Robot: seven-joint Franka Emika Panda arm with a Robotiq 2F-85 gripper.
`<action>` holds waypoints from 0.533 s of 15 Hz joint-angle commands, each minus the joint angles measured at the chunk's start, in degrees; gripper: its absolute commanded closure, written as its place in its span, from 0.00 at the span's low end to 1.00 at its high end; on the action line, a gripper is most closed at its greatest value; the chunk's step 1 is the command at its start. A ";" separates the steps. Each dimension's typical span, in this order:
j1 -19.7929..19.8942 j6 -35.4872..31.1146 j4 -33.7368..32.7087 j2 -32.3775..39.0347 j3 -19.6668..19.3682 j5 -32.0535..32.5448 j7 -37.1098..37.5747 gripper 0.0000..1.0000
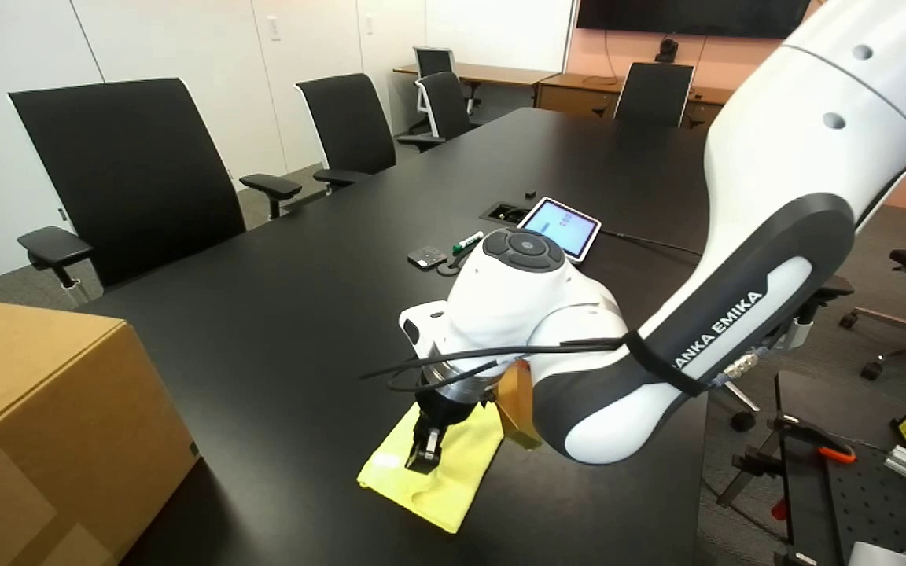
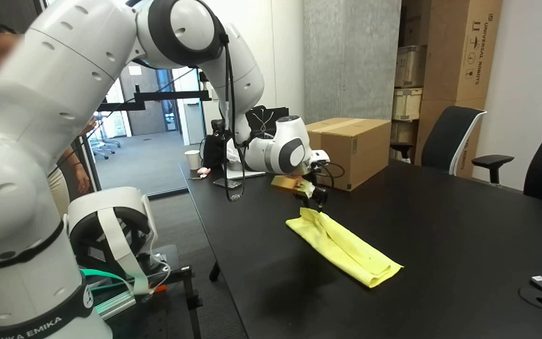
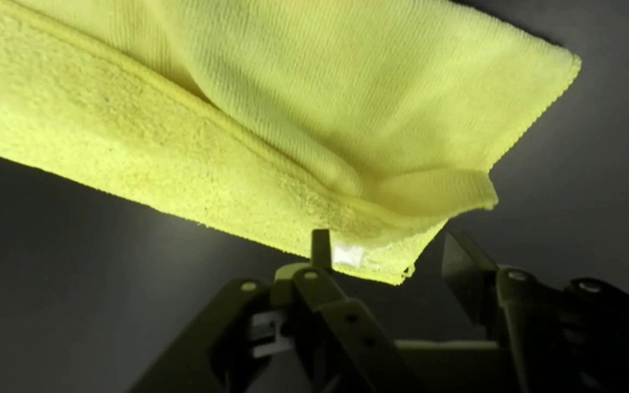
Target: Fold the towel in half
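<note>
A yellow towel (image 1: 461, 479) lies on the black table, and it also shows in an exterior view (image 2: 346, 247). In the wrist view the towel (image 3: 314, 93) has one long edge turned over, with a raised, rumpled end near the fingers. A small white label shows close to its lower corner. My gripper (image 3: 388, 248) is open, its two fingers apart and nothing held between them. The towel's corner shows between and beyond the fingertips. In both exterior views the gripper (image 1: 424, 460) is over one end of the towel, low above it (image 2: 312, 205); contact cannot be told.
A cardboard box (image 1: 68, 432) stands on the table (image 1: 280, 330) near the gripper, seen also in an exterior view (image 2: 365, 150). A tablet (image 1: 567, 224), a green marker (image 1: 467, 242) and a small dark device (image 1: 427, 257) lie farther along. A white cup (image 2: 193, 160) stands at the table edge.
</note>
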State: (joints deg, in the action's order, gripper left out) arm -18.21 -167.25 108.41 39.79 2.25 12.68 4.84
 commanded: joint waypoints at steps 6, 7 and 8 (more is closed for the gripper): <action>-3.70 3.94 -2.97 -0.55 -3.15 0.11 1.48 0.00; -3.59 5.71 -2.24 -1.29 -3.09 0.38 1.03 0.00; -3.38 8.59 -1.13 -2.57 -2.97 0.74 0.20 0.00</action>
State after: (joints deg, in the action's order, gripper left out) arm -20.35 -164.32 106.23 39.68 0.70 12.36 5.88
